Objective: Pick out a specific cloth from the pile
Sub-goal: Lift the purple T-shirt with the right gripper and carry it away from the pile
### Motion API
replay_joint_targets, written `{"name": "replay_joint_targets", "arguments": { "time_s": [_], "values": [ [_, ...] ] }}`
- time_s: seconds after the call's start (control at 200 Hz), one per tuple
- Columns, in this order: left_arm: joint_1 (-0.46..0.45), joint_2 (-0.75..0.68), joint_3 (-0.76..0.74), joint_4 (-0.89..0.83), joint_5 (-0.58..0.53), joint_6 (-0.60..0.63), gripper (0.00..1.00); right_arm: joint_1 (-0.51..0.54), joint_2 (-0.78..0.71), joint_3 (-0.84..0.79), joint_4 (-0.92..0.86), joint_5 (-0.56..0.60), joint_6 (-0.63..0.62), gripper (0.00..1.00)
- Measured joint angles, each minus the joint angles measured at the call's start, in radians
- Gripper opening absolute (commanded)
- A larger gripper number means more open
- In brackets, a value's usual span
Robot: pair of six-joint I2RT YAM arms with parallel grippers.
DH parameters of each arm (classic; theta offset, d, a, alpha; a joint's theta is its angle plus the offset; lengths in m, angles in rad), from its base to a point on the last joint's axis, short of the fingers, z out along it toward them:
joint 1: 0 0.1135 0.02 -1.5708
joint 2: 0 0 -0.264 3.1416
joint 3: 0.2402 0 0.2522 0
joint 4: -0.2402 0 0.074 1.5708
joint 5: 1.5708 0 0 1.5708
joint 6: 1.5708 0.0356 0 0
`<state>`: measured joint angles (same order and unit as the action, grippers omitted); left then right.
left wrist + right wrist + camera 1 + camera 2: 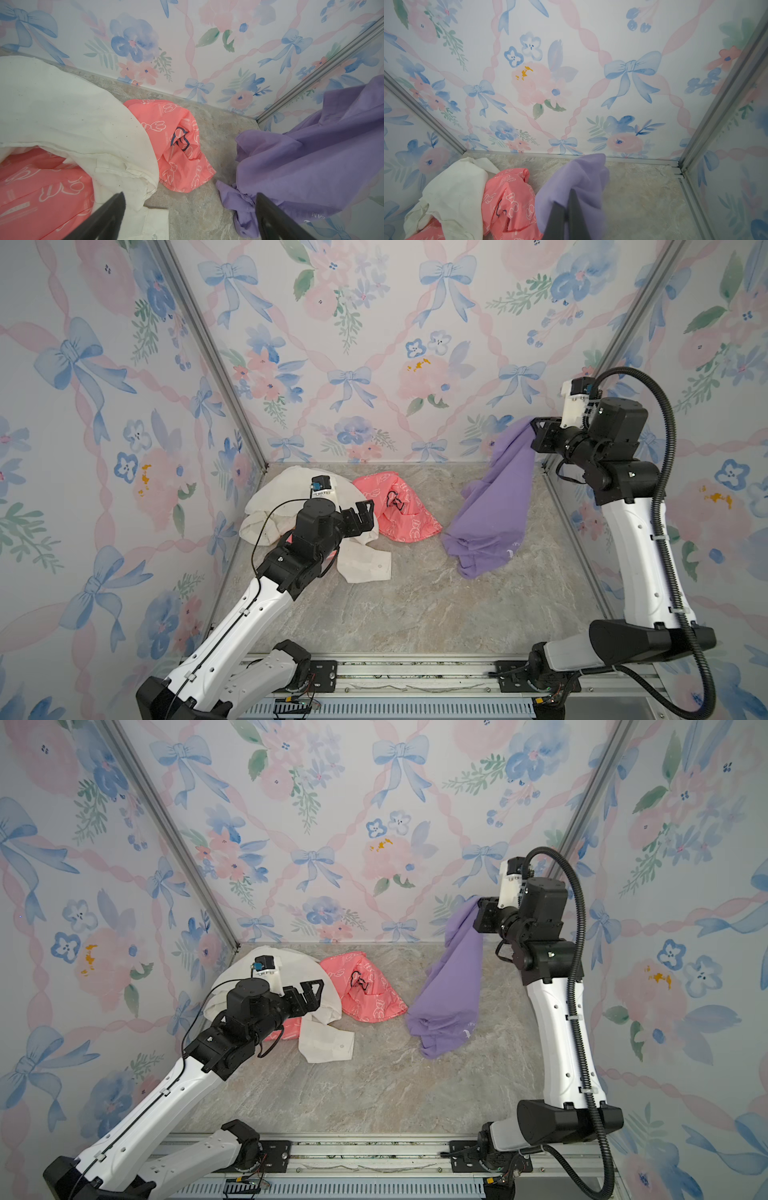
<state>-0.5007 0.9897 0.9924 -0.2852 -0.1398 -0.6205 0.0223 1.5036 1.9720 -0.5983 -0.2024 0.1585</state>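
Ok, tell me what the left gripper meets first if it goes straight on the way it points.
Probably the coral-pink cloth, lying just ahead of the open left gripper; height is unclear, so it might pass over.

Very little in there could be read. The lavender cloth [311,158] carried a small white print [318,216] close to one low edge. In the left wrist view a few of its letters showed, turned the wrong way up, and they looked like "EAM", with the rest lost at a fold. In both top views that print [514,551] was only a pale fleck, too small to read. The coral-pink cloth [172,116] had faint white blocks of lettering among its bear outlines, too blurred to make out, and one dark blue outline drawing that I could not read as any letter.
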Motion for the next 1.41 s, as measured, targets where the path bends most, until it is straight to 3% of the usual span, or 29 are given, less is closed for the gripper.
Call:
{"name": "replay_joint_targets", "arguments": {
  "time_s": [0.635,0.775,0.885,1.02,1.405],
  "values": [
    [0.010,0.022,0.021,0.012,-0.002,0.019,0.98,-0.186,0.344,0.490,0.008,-0.102,0.157,0.00],
    [0.011,0.022,0.021,0.019,-0.007,0.018,0.98,-0.203,0.376,0.504,0.005,-0.123,0.188,0.00],
    [0.011,0.022,0.021,0.025,-0.012,0.019,0.98,-0.203,0.358,0.423,0.013,-0.142,0.190,0.00],
    [0.013,0.027,0.022,0.028,-0.013,0.019,0.98,-0.203,0.292,0.198,0.018,-0.140,0.171,0.00],
    [0.017,0.091,0.043,0.033,-0.012,0.018,0.98,-0.205,0.066,-0.362,0.037,-0.035,0.132,0.00]
  ]
}}
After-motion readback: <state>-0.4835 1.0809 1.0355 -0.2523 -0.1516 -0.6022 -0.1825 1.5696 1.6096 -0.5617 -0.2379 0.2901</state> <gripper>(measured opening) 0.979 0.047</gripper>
